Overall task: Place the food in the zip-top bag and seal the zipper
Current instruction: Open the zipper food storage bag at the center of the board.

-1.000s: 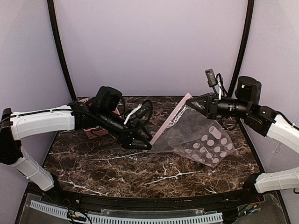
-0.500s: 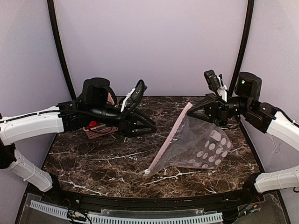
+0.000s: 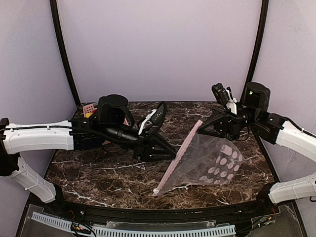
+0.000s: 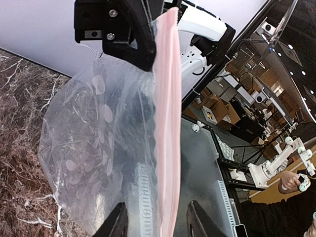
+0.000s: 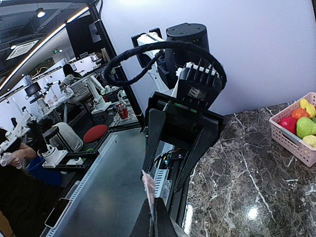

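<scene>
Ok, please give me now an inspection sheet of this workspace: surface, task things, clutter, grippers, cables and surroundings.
Surface: dark veined marble table, no spills seen.
Job's things: zip-top bag hangs by one corner and looks empty; zipper slants down, with the slider tab at its low end; food all sits in the basket.
Clutter: pink basket at the far left corner.
Grippers: right gripper shut on the bag's top corner; left gripper open, one finger either side of the zipper, contact unclear.
Cables: black cable loop over the left wrist.
Surroundings: lilac walls; people at benches beyond.
</scene>
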`<state>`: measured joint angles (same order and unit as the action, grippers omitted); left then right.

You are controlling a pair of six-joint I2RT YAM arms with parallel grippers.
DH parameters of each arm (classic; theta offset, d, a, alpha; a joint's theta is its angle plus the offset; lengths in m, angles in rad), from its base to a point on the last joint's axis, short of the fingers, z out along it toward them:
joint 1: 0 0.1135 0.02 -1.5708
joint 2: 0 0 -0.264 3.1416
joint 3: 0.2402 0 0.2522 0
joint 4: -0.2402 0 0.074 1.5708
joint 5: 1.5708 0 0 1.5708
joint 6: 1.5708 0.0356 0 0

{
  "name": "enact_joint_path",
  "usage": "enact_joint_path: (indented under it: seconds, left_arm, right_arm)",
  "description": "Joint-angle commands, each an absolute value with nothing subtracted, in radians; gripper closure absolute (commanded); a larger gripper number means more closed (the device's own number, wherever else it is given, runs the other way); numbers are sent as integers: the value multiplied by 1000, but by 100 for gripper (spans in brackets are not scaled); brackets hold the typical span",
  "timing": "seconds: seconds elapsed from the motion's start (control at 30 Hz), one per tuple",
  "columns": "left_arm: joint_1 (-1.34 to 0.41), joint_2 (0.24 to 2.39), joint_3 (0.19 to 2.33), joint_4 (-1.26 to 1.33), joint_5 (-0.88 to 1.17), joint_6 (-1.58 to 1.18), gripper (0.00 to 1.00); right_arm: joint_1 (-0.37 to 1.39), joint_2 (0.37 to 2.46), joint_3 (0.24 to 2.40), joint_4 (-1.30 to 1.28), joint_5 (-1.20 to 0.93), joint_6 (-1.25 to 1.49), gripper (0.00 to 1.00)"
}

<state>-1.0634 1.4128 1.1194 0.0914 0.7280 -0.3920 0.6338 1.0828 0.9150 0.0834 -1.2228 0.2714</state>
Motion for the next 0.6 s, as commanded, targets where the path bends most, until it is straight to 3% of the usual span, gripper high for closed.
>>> enact_joint_path:
  seconds: [0.0, 0.57]
  left_arm:
    - [-1062, 1407, 1103, 138, 716, -413, 64]
    - [-1062, 1443, 1122, 105, 709, -400, 74]
  right_arm:
    - [637, 1082, 911, 124, -1252, 281, 100]
    - [640, 1101, 925, 118, -1250, 273, 100]
